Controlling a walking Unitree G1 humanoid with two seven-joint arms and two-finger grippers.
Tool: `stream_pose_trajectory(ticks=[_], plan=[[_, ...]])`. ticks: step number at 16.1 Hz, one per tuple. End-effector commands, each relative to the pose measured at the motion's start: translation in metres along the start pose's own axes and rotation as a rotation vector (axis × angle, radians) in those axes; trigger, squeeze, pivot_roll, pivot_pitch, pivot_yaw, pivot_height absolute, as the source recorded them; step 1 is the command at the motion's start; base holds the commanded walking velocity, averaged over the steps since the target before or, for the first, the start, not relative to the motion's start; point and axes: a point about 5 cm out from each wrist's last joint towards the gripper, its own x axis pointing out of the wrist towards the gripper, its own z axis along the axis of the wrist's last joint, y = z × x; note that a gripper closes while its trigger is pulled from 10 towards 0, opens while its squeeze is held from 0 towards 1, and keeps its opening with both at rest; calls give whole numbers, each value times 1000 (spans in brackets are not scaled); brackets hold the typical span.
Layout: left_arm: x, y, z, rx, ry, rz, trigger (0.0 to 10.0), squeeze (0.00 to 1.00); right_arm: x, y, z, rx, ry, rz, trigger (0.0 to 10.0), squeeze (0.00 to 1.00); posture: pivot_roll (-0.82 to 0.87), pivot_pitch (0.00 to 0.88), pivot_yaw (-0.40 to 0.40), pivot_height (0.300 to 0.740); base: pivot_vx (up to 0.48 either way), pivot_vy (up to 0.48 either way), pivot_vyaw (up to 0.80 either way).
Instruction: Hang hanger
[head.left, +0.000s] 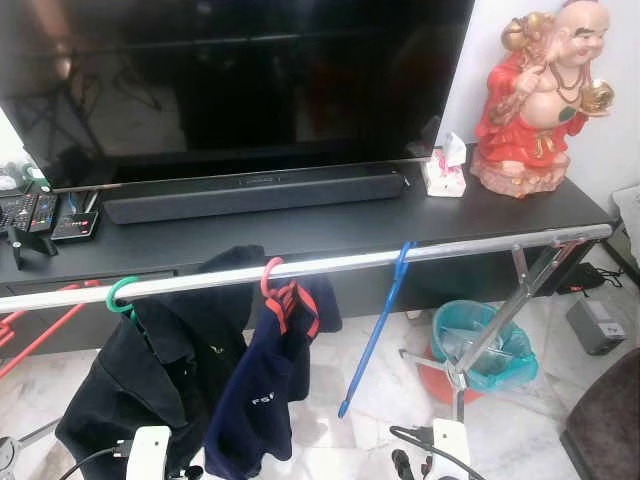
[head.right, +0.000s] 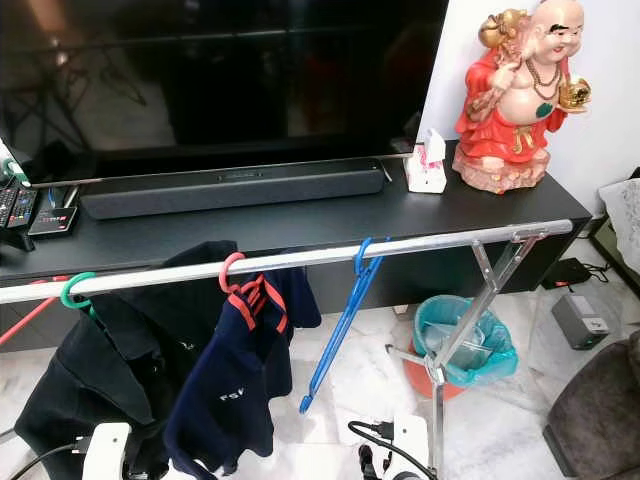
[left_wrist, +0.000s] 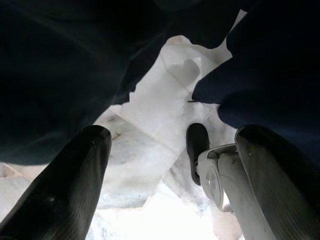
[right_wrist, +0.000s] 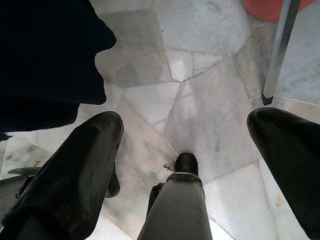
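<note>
A silver clothes rail (head.left: 330, 262) runs across in front of a black TV bench. An empty blue hanger (head.left: 378, 325) hangs from it by its hook, its body slanting down to the left. Left of it, a red hanger (head.left: 270, 278) carries a navy shirt (head.left: 262, 385), and a green hanger (head.left: 120, 293) carries a black jacket (head.left: 150, 370). Both arms hang low below the rail. My left gripper (left_wrist: 175, 137) is open beneath the dark clothes, with nothing between its fingers. My right gripper (right_wrist: 185, 122) is open over the marble floor, also holding nothing.
On the bench (head.left: 330, 225) stand a TV (head.left: 240, 80), a soundbar (head.left: 255, 192), a tissue box (head.left: 445, 172), a red statue (head.left: 535, 100) and remotes (head.left: 40, 212). A teal-lined bin (head.left: 485, 345) sits behind the rail's leg (head.left: 500, 320). Red hangers (head.left: 35, 325) lie far left.
</note>
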Motion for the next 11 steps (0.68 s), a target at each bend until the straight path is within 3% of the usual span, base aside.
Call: stream_pose_trajectory(ticks=[1, 3, 6, 9, 11], plan=[[0, -7, -5, 43, -20, 20, 10000, 0, 1, 2, 5, 16, -20, -2, 10000, 0, -25, 0, -10, 740, 0, 0, 0], [0, -10, 1, 37, -88, 37, 10000, 0, 1, 1, 13, 18, -69, -3, 10000, 0, -25, 0, -11, 740, 0, 0, 0], [-5, -14, 16, 58, -283, 14, 10000, 0, -1, -2, 29, -27, -208, 5, 10000, 0, -36, 0, -13, 740, 0, 0, 0], [-12, -6, 17, 53, -373, 27, 10000, 0, -6, -7, 39, -14, -335, -19, 10000, 0, -41, 0, -17, 740, 0, 0, 0], [-22, 0, 15, 117, -452, 4, 10000, 0, -11, -11, 42, -23, -402, -28, 10000, 0, -51, 0, -11, 740, 0, 0, 0]])
